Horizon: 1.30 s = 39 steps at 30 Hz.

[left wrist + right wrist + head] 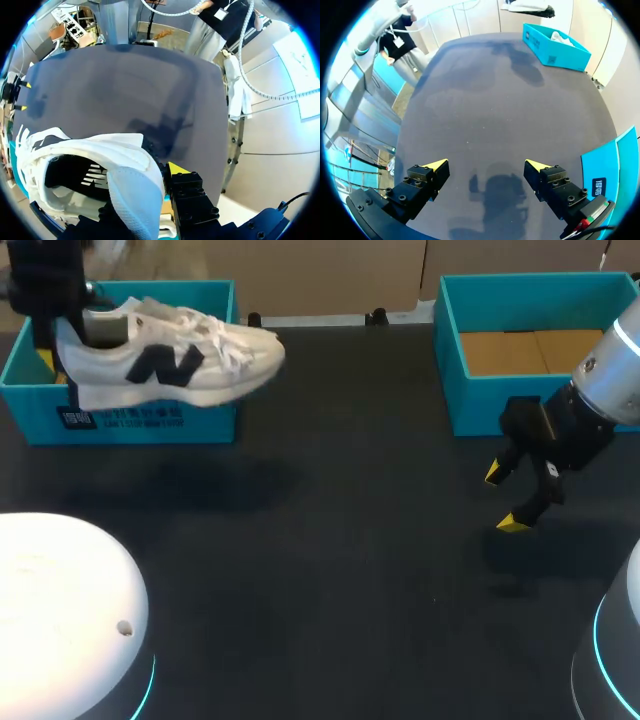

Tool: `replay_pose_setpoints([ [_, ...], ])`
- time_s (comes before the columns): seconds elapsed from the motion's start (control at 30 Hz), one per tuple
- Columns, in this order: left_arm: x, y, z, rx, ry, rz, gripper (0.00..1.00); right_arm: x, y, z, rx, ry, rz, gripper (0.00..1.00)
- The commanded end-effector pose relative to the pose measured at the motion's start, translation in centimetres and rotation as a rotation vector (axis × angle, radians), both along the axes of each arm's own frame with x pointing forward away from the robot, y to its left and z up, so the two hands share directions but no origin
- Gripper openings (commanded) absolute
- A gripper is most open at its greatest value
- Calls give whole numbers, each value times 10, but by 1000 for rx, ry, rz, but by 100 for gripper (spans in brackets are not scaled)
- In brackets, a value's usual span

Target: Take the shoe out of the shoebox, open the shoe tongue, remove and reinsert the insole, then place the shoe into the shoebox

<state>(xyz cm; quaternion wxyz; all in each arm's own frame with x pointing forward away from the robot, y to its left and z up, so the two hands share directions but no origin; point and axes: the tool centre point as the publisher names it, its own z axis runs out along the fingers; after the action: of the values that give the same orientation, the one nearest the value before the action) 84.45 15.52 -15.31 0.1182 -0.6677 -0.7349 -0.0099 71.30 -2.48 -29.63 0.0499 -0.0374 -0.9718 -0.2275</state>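
Hanging just above the shoebox (120, 422), the shoe (170, 360) is clamped at its heel by the left hand (62, 345). One yellow-tipped finger shows outside the padded collar, and the other is, I judge, hidden inside the opening. The shoe's long axis runs along the shoebox's front wall, with the heel over the box's left end and the toe jutting past its right end, above the tabletop (330, 540). The right hand (505, 498) hovers well to the right of the shoebox, its fingers spread apart and holding nothing. So the left arm is the nearer one, and the toe points roughly toward the idle hand, which would have to cross toward the shoebox to reach the tongue. The upper is white, with mesh at the heel and smoother panels along the side. It carries a dark emblem and soft white laces that look loose, and its lining is dark. The shoebox is rigid, open-topped teal card with straight walls. The tabletop is dark and matte. The lift-out looks nearly done, and the tongue is not yet opened.
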Motion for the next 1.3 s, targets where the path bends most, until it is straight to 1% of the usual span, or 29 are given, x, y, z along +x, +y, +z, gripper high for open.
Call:
replay_pose_setpoints([
  [0.03,-27,-14,-7,23,-184,-41,0,-1,0,0,-2,-2,0,100],
  [0.37,-55,-52,-41,18,-184,-89,0,-1,0,0,-2,-2,0,100],
  [0.63,-73,-79,-63,-6,-127,-151,0,-1,0,0,-2,-2,0,100],
  [1.17,-73,-79,-63,-6,-127,-151,0,-1,0,0,-2,-2,0,100],
  [1.3,-92,-102,-89,32,-143,-197,0,-1,0,0,-2,-2,0,100],
])
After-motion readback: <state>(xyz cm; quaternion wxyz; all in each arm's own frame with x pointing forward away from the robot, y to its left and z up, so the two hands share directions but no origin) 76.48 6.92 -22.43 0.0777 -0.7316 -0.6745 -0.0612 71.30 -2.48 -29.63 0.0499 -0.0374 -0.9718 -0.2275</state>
